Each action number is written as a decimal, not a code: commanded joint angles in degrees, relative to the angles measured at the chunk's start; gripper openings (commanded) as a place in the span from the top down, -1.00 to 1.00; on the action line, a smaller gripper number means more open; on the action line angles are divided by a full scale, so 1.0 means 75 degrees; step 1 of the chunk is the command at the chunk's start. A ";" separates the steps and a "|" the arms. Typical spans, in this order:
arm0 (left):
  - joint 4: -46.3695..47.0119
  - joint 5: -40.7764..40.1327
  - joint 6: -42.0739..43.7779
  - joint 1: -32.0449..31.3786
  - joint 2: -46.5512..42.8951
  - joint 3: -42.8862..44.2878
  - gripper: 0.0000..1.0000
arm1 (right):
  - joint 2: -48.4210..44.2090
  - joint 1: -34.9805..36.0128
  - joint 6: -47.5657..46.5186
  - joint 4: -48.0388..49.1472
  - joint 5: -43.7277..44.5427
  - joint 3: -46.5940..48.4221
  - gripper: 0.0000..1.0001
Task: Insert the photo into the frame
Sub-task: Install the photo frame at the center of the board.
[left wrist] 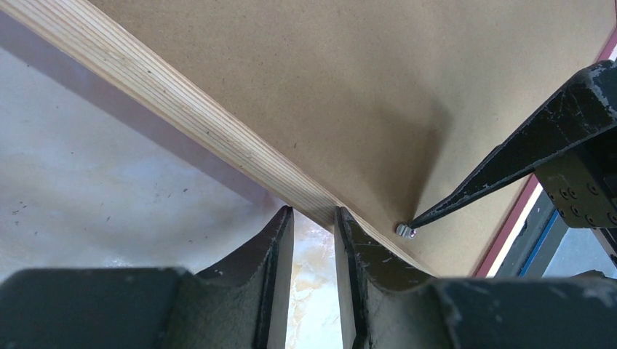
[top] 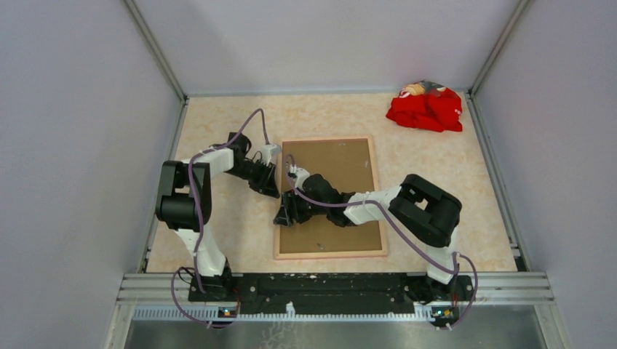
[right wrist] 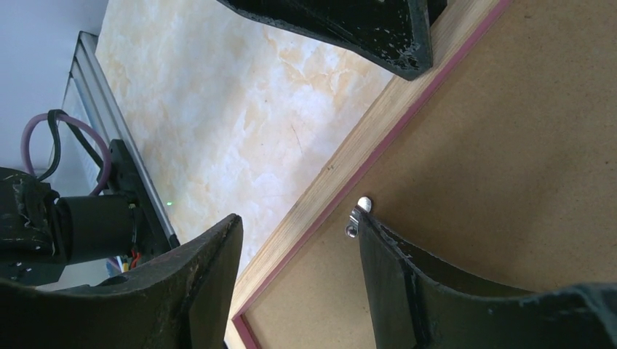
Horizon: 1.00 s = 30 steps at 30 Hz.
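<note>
The frame (top: 331, 254) lies face down in the middle of the table, pale wood rail up, with a brown backing board (top: 336, 182) inside it. The photo is hidden. My left gripper (top: 268, 182) is at the frame's left rail (left wrist: 182, 120). Its tips (left wrist: 313, 212) stand a narrow gap apart right at the rail, and I cannot tell whether they pinch it. My right gripper (top: 286, 212) hangs open over the same rail (right wrist: 342, 163), nearer me. Its jaws (right wrist: 298, 218) straddle the rail, and the inner finger touches a small metal tab (right wrist: 355, 218) on the board.
A crumpled red cloth (top: 426, 109) lies at the back right corner. Grey walls close in the table on three sides. Both grippers work within a hand's width of each other, and the right finger (left wrist: 509, 156) shows in the left wrist view.
</note>
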 commanded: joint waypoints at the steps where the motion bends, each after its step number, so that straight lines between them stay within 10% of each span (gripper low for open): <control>1: 0.0156 -0.0166 0.0044 0.0012 -0.0078 0.0169 0.35 | 0.0231 0.0093 -0.0114 0.0020 -0.0238 0.0357 -0.18; 30: 0.0144 -0.0251 0.0034 0.0012 -0.0085 0.0160 0.35 | 0.0516 0.0079 -0.0480 -0.0353 -0.0816 0.0745 -0.02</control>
